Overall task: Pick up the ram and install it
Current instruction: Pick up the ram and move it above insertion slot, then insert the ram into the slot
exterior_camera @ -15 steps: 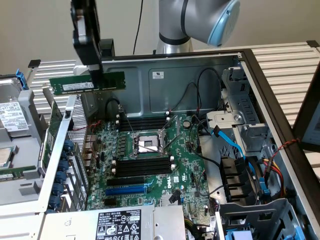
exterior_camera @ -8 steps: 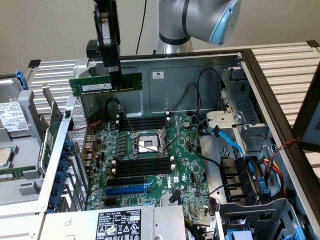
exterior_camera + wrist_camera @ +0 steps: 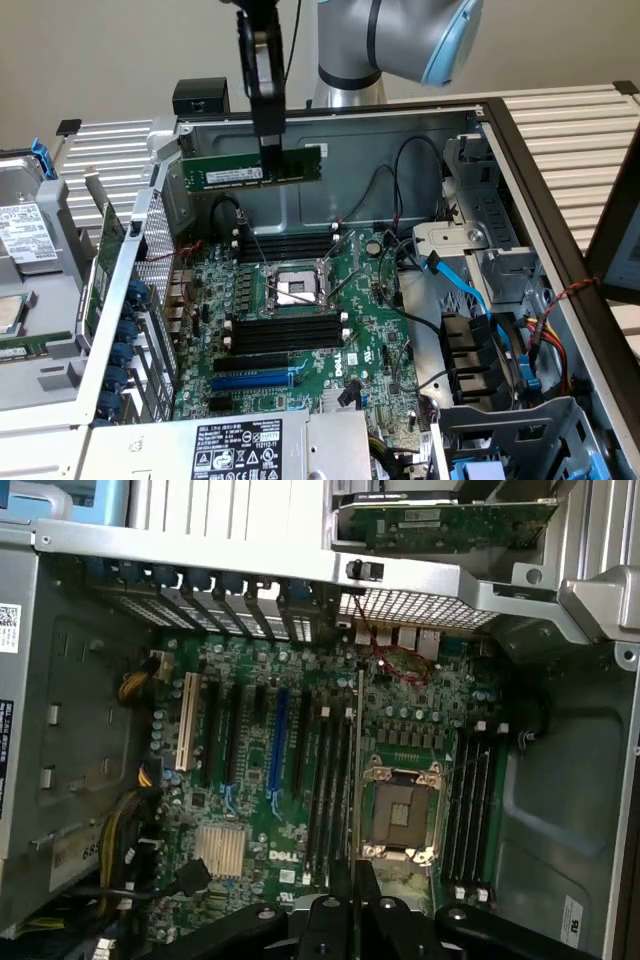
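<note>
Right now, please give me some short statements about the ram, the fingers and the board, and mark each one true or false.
1. The fingers grip the ram at its upper edge. True.
2. The ram is already seated in a black slot. False: it hangs level in the air above the motherboard, in no slot.
3. The CPU socket has no cooler on it. True.
4. A card stands in the long blue slot. False: that slot is empty.
</note>
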`<state>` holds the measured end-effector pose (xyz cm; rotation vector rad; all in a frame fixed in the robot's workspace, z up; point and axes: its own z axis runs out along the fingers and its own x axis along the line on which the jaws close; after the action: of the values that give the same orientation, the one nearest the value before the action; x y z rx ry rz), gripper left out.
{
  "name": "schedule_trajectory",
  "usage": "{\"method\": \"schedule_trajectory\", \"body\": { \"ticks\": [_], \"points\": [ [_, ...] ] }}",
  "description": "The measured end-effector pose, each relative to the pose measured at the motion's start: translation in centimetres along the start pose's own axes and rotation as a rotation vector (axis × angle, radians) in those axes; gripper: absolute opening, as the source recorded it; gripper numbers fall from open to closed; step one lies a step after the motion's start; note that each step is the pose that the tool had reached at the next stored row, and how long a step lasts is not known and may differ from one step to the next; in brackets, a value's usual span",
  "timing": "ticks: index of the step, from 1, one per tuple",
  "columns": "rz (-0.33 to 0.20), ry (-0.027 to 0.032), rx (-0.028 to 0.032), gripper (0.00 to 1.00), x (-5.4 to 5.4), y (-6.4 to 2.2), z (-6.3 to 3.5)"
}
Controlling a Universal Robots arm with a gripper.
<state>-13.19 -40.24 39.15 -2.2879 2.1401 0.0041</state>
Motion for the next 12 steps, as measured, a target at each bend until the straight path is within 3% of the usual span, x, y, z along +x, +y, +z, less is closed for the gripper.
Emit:
{"method": "schedule_trajectory", "body": {
  "ticks": [2,5,12],
  "points": [
    [0.000,-0.0024,0.0004,0.13,-0.2,-0.70,0.18],
    [0.000,-0.0111,0.0008,0.13,-0.6,-1.41,0.46],
    [0.000,-0.0200,0.0015,0.13,-1.7,-1.66,1.67]
  ]
}}
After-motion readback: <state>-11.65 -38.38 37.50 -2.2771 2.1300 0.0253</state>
